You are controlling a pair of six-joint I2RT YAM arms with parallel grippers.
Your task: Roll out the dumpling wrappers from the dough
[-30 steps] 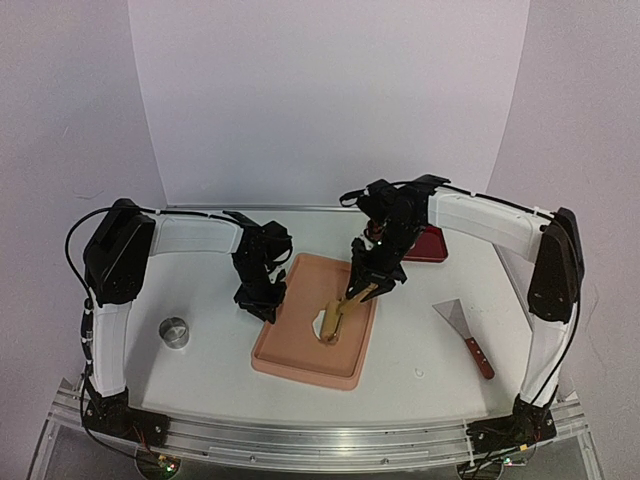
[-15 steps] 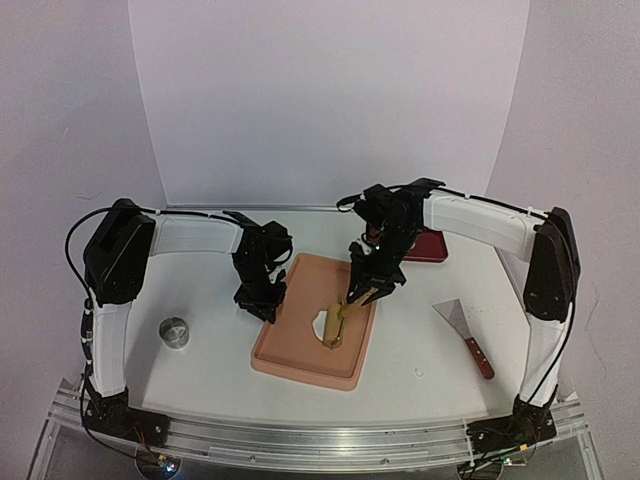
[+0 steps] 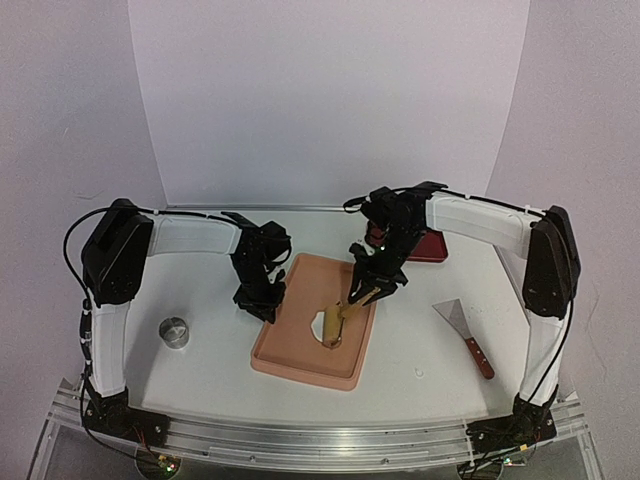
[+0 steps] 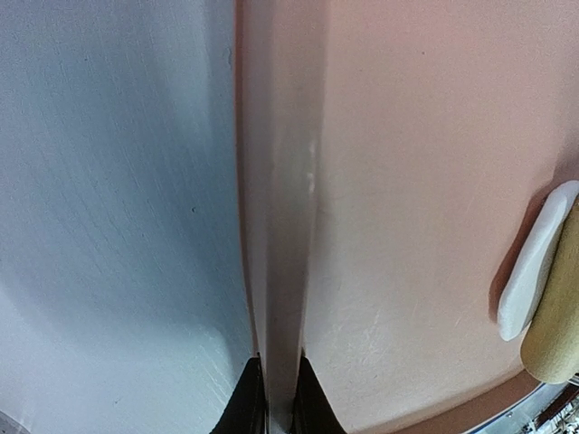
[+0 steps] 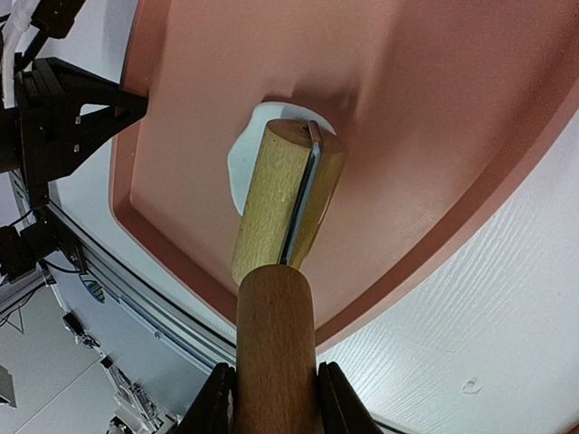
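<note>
Left pincer (image 3: 262, 298) closed narrow on the left rim of the salmon-pink plastic tray (image 3: 305, 285), which sits on the white counter (image 3: 420, 345). Right pincer (image 5: 276, 402) grips the handle of the pale wooden rolling pin (image 5: 282, 194). The barrel rests on the soft white dough sheet (image 5: 241, 161), in the tray's near half.

Risks: dough may stick to the barrel and tear. Uneven pressure would likely leave it lopsided.

A rolling pin (image 3: 332, 326) is leaning on the pink tray (image 3: 300, 350). A metal ring (image 3: 174, 332) is sitting left of the tray, a scraper (image 3: 464, 335) right of it, and a red dish (image 3: 432, 247) behind it.
</note>
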